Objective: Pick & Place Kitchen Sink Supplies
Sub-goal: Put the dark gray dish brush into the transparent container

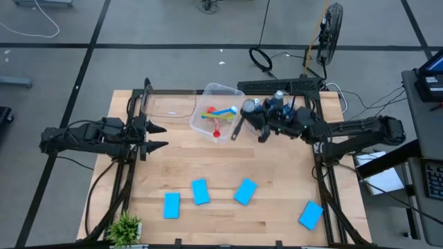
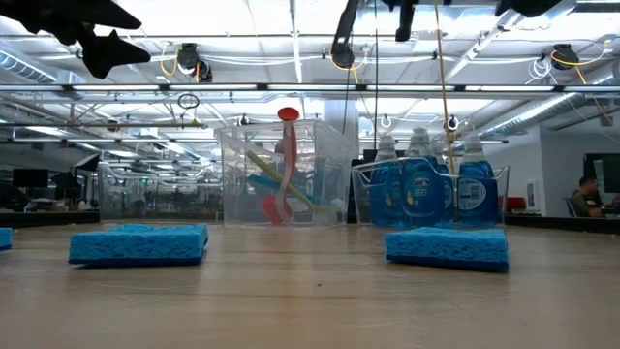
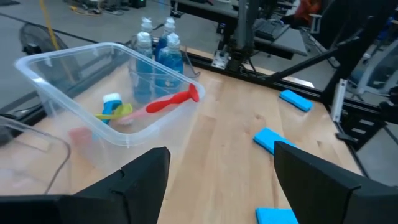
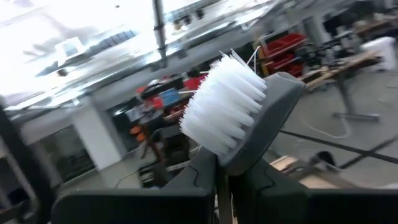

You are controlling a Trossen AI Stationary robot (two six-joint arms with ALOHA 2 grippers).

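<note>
My right gripper (image 1: 253, 119) is shut on the grey brush (image 1: 239, 128), held in the air beside the right edge of the clear tub (image 1: 220, 90). Its white bristle head (image 4: 225, 102) fills the right wrist view. The red brush (image 3: 171, 101), yellow brush and blue brush lie in that tub, the red one leaning on its rim. Blue-liquid bottles (image 2: 423, 184) stand in a second tub to the right. Several blue sponges (image 1: 201, 191) lie flat near the table's near edge. My left gripper (image 3: 217, 180) hovers open at the table's left, touching nothing. My right gripper pinches the grey brush between its two fingers at the neck (image 4: 245, 163), just below the bristle head. The brush is lifted clear of the table. Its handle (image 1: 237, 133) slants away from the fingers toward the near edge, bristle head toward the far edge.
A third clear tub (image 1: 166, 104) sits at the far left of the table. A small green potted plant (image 1: 124, 227) stands at the near left corner. Bare wood lies between the tubs and the sponges. A person (image 2: 586, 194) sits far off in the room.
</note>
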